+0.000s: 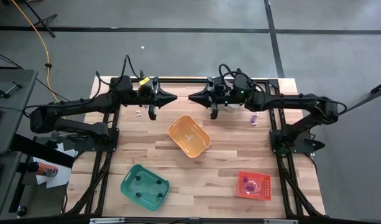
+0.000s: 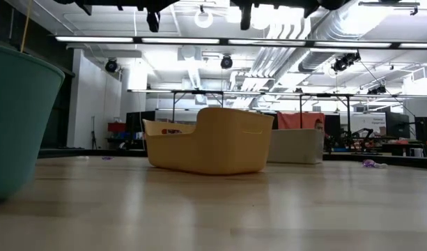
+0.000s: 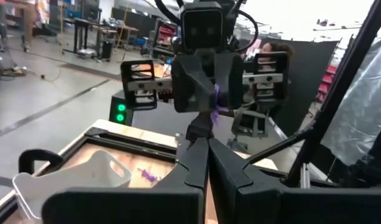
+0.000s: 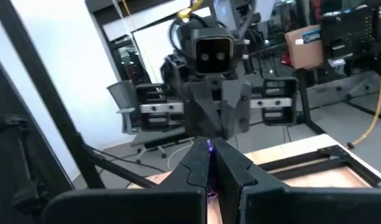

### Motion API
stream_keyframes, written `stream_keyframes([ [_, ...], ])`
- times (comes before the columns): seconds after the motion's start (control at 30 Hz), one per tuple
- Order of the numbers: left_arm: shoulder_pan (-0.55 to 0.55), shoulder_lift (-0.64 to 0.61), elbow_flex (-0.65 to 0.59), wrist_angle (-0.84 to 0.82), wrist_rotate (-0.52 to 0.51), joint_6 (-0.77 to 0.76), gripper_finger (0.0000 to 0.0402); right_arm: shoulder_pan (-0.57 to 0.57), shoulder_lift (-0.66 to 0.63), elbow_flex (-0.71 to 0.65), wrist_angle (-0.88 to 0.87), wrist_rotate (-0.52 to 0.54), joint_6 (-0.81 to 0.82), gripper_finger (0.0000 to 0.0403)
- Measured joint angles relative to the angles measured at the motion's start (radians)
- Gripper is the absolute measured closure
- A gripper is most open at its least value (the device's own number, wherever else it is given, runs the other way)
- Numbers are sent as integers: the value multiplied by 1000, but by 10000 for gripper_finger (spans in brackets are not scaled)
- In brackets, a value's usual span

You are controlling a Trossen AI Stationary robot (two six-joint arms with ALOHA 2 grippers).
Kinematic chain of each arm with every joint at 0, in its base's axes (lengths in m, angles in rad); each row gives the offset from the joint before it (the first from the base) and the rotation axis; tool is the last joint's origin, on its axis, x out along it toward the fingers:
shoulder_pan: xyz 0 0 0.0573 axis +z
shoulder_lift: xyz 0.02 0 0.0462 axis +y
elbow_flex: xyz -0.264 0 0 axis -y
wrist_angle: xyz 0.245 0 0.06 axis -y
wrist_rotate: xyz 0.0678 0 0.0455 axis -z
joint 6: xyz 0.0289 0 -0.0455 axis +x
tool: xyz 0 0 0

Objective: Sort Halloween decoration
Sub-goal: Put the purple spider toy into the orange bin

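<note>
Both grippers, the left gripper [image 1: 176, 98] and the right gripper [image 1: 190, 98], are held closed, tip facing tip above the table [image 1: 221, 180], with a purple trinket [image 4: 209, 147] pinched in the right gripper's fingers.

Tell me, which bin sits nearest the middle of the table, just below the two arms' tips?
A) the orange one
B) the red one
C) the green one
A: seen from above, the orange bin lies mid-table below the arm tips, while the green bin and the red bin sit along the near edge, left and right.
</note>
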Motion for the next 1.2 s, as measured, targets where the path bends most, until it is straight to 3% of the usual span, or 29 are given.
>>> stream_keyframes([
  [0.47, -10, 1, 0, 2, -48, 1, 399, -1, 5, 4, -3, -11, 13, 402],
  [0.57, -6, 1, 0, 2, -52, 1, 399, 14, -2, 4, -48, -171, 104, 402],
  [0.67, 1, 1, 0, 1, -52, 1, 399, 55, -13, 6, -249, -402, 220, 402],
  [0.77, 14, 1, 0, -3, -52, 2, 399, 144, -25, 5, -574, -472, 263, 402],
  [0.93, 46, 1, 0, -9, -53, 2, 399, 378, -29, -25, -1072, -390, 299, 402],
  [1.03, 68, 1, 0, -8, -53, 2, 399, 529, -28, -107, -1170, -368, 482, 402],
  [1.2, 101, 1, 0, -12, -53, 1, 399, 778, -28, -261, -1098, -381, 966, 402],
])
